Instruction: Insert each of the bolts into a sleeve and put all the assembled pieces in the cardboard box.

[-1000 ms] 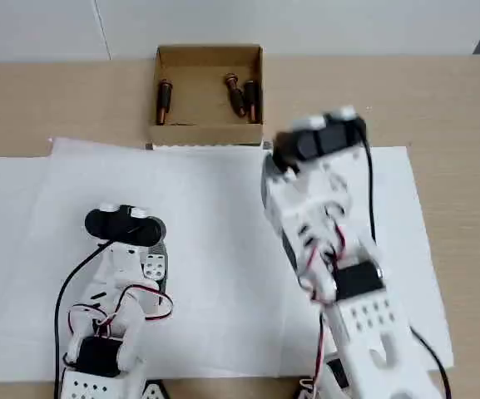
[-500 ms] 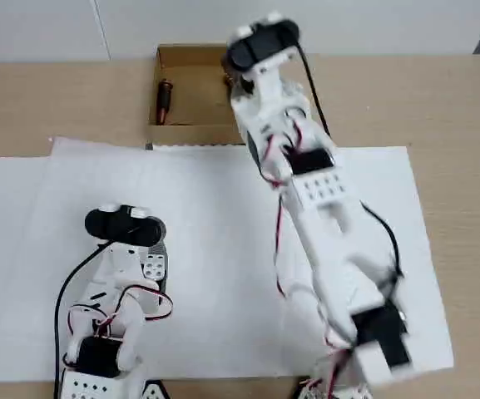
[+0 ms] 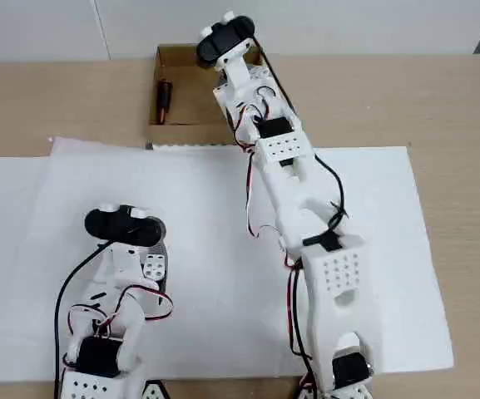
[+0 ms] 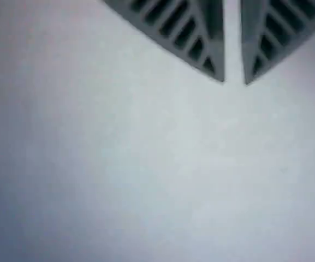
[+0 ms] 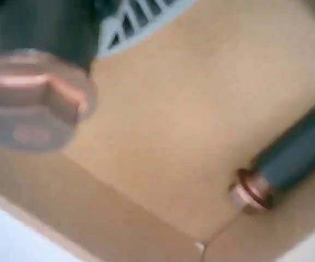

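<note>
We log the right claw (image 5: 91,27) over the far cardboard box (image 3: 181,133), clamped on a bolt-in-sleeve piece (image 5: 37,93) above its floor, presumably for release beside the finished piece (image 5: 288,164) lying there; the left claw (image 4: 232,60), closed and empty, sits on the near white paper (image 3: 206,216).
</note>
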`<action>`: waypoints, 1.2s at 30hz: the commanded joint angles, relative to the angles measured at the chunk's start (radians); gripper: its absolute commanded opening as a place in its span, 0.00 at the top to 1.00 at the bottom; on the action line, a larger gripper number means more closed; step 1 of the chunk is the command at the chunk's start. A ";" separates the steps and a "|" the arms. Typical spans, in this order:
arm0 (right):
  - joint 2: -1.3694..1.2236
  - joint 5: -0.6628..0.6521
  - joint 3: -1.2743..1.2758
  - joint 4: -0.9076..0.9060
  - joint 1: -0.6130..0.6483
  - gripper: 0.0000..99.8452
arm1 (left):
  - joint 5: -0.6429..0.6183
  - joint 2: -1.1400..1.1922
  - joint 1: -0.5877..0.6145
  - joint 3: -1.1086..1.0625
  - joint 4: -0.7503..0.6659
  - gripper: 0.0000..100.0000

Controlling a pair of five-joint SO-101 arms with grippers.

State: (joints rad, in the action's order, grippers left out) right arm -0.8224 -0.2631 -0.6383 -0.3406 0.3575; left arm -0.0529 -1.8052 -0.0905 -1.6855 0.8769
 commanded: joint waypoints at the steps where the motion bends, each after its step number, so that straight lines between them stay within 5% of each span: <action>1: -0.030 -0.023 -0.144 0.027 0.021 0.97 | 0.000 -0.009 0.008 0.004 0.003 0.99; 7: -0.051 -0.017 -0.152 0.027 0.030 0.82 | 0.000 -0.009 0.008 0.004 0.003 0.99; 19: 0.027 -0.020 -0.153 -0.004 0.031 0.97 | 0.000 -0.009 0.008 0.004 0.003 0.99; 36: 0.346 -0.015 -0.153 -0.503 0.030 1.00 | 0.000 -0.009 0.008 0.004 0.003 0.99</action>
State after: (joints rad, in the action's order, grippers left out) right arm -0.5953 -0.2754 -0.7365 -0.7672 0.3836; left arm -0.0514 -1.8052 -0.0905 -1.6855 0.8769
